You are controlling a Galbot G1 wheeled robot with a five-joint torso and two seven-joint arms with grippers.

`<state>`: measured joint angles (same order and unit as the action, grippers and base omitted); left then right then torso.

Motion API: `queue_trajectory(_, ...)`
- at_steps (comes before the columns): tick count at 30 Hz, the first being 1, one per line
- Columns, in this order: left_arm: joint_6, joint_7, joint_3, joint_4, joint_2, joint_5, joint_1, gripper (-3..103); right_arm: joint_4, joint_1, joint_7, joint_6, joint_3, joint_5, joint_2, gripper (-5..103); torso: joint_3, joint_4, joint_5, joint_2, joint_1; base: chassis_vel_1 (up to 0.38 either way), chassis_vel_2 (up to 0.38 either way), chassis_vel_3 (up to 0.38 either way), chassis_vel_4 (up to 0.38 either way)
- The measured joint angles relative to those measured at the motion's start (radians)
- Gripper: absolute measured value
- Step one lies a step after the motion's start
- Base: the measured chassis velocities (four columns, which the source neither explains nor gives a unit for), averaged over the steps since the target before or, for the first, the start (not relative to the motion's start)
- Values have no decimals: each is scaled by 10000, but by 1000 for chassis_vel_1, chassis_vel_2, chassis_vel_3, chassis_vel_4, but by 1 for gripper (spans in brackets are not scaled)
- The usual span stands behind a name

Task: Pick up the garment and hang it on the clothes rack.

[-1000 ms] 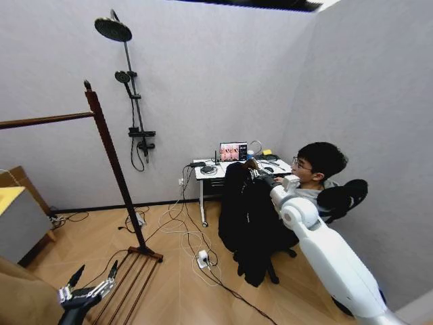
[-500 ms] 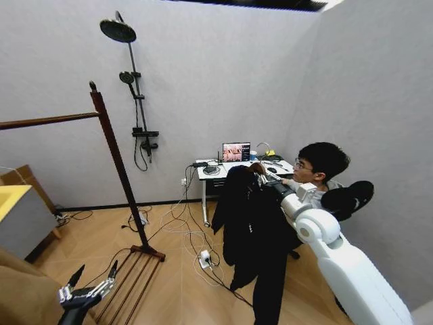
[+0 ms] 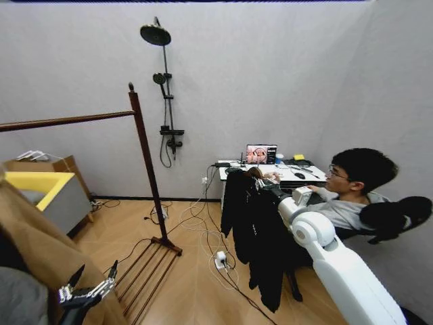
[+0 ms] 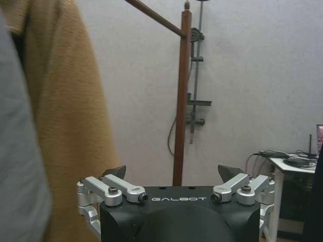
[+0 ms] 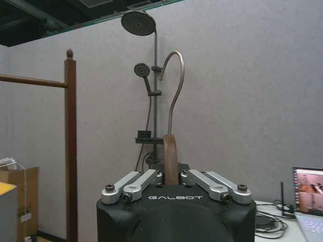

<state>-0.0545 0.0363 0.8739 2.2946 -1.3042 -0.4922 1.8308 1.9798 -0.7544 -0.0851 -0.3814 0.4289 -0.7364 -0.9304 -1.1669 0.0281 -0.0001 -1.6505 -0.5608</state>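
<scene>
Carrying step: the right gripper (image 5: 170, 177) is pinching the black jacket's (image 3: 256, 230) wooden hanger (image 5: 170, 160) shut, left gripper (image 4: 173, 176) idling open, next needing its hook over the reddish-brown wooden rack's (image 3: 144, 156) bar.

Lab mock-up room, wall shower set (image 3: 164, 88), cluttered laptop desk (image 3: 270, 169), floor cables (image 3: 196, 223)

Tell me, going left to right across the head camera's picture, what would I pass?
Tan coat → left gripper → clothes rack post → shower fixture → black jacket held up by the right gripper → person seated at the desk.
</scene>
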Motion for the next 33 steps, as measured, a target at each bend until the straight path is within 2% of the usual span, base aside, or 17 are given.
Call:
queue_trajectory(10,0,0,-1,0,0,0,0,100,148,23,-29,-124,109,-461,124,9,0,0,0,0,1,121,119,124,132)
queue_trajectory(22,0,0,0,0,0,0,0,100,796,-1275,355,-253,1642,-938,518,9,1,3,1,0,0,118,125,119,125)
queue_trajectory(33,0,0,0,0,1,0,0,100,1040,-1550,305,-259,1864,-915,422,9,0,2,0,0,0,121,119,124,125)
